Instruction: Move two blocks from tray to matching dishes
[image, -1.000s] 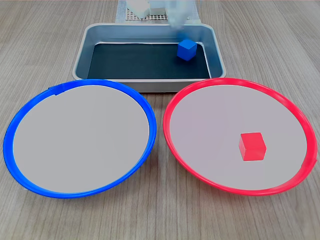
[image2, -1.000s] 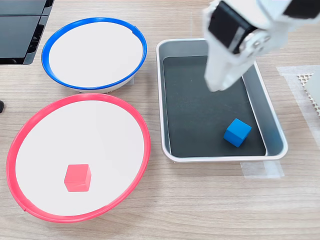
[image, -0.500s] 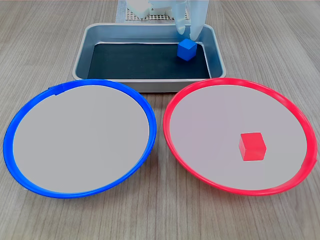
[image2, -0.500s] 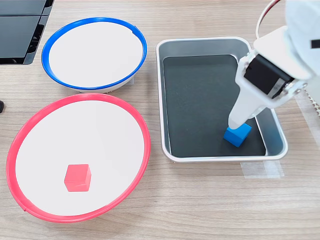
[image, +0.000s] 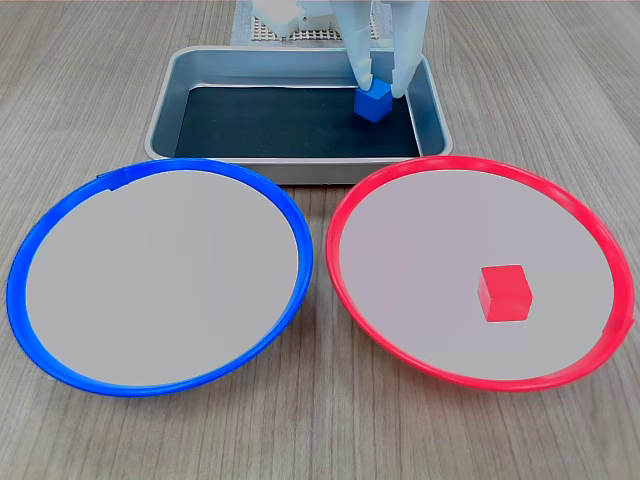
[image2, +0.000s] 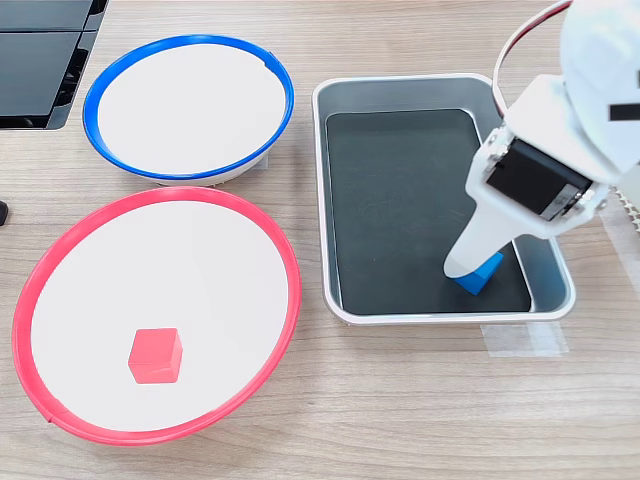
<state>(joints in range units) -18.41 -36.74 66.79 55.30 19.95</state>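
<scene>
The blue block (image: 372, 103) lies at the right end of the silver tray (image: 200, 72), on its black bottom (image2: 400, 200). My white gripper (image: 381, 88) reaches down into the tray and stands open, one finger on each side of the blue block. In the second exterior view a finger (image2: 475, 245) covers most of the blue block (image2: 486, 276). The red block (image: 504, 292) rests inside the red-rimmed dish (image: 420, 250), seen in both exterior views (image2: 155, 355). The blue-rimmed dish (image: 160, 280) holds nothing.
Both dishes sit side by side in front of the tray on the wooden table; the red dish (image2: 150, 270) and the blue dish (image2: 185, 100) nearly touch. A dark flat object (image2: 40, 50) lies at the second exterior view's upper left. A white mesh pad (image2: 615, 160) sits beyond the tray.
The gripper has swung across the tray and lowered onto the blue block, its fingers now straddling it. Neither block has moved.
</scene>
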